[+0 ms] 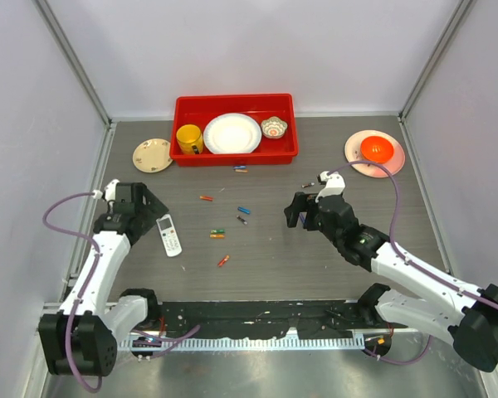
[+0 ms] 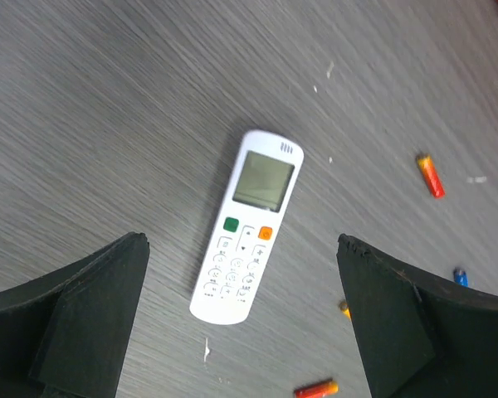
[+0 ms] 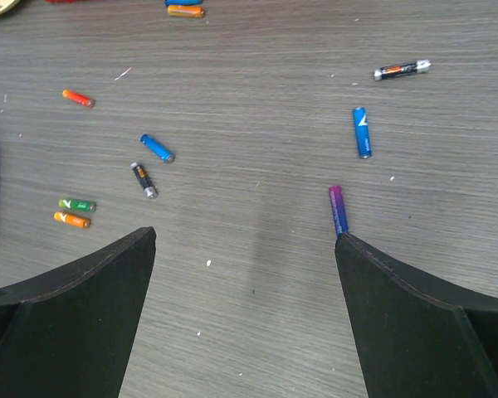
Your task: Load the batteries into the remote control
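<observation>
Grey wood table point(image 1: 266, 278) runs from the left wall point(image 1: 33, 124) across to the right wall point(image 1: 481, 124). The left gripper point(image 2: 241, 242) hangs not far from the left wall. Its two black fingers point(image 2: 91, 323) are spread as wide as they go and hold nothing. The remote control point(image 2: 247, 225) lies flat just under this gripper, between the two fingers, buttons up. Its screen end points toward the gripper, and the fingers are apart from it.

To the right of that gripper the batteries point(image 1: 217, 234) lie scattered on the table, most of them apart from each other. There is lots of bare table between the two grippers.

The right gripper point(image 3: 245, 236) is spread wide too and holds nothing. A purple and blue battery point(image 3: 338, 209) lies right at the tip of one finger point(image 3: 415, 323); I cannot tell if they touch. Past this gripper, near the right wall, sits a pink plate point(image 1: 355, 157) with an orange bowl point(image 1: 376, 149) on it.
</observation>
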Motion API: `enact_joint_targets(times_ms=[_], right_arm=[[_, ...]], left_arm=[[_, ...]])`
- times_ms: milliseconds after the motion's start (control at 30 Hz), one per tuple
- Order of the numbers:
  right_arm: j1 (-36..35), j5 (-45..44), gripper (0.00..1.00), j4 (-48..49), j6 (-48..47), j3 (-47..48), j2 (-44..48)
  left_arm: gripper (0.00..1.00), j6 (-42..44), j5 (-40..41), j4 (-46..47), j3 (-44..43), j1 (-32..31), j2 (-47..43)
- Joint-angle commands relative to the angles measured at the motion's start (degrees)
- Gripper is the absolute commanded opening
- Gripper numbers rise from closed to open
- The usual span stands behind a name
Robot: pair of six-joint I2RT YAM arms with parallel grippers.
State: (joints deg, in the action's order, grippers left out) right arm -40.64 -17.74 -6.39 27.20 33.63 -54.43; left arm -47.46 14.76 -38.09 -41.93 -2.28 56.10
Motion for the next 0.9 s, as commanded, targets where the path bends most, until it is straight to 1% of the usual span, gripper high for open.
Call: enact_joint_targets(times_ms=[0, 33, 133, 333, 467, 600, 867], right_arm=[[0.0, 3.5, 0.95, 1.6, 1.0, 1.1, -0.6], [0.0, 4.2, 0.95, 1.6, 1.0, 1.2, -0.7], [0.0, 6.0, 0.95, 2.7, 1.5, 1.1, -1.8], [0.0, 8.9, 0.95, 5.0, 3.5, 1.1, -4.8], [-0.1, 9.1, 0.95, 5.0, 3.4, 1.1, -5.2], [0.0, 8.9, 0.95, 3.3, 2.8, 1.7, -4.1], [-0.1, 7.8, 0.95, 0.8, 2.2, 2.4, 0.4]], left_arm=[[1.00, 4.9, -9.0, 1.7, 0.4, 0.5, 3.5], [1.00, 6.0, -10.9, 3.0, 1.3, 0.5, 4.0], [1.00, 6.0, -12.5, 4.2, 1.5, 0.5, 5.8], [1.00, 6.6, -11.3, 4.1, 0.4, 0.2, 9.7], [0.97, 7.3, -9.5, 3.5, -0.2, -1.2, 12.5], [0.91, 8.9, -9.1, 2.3, -1.2, -1.4, 14.8], [0.84, 12.7, -5.6, -0.4, -3.9, -3.8, 19.0]])
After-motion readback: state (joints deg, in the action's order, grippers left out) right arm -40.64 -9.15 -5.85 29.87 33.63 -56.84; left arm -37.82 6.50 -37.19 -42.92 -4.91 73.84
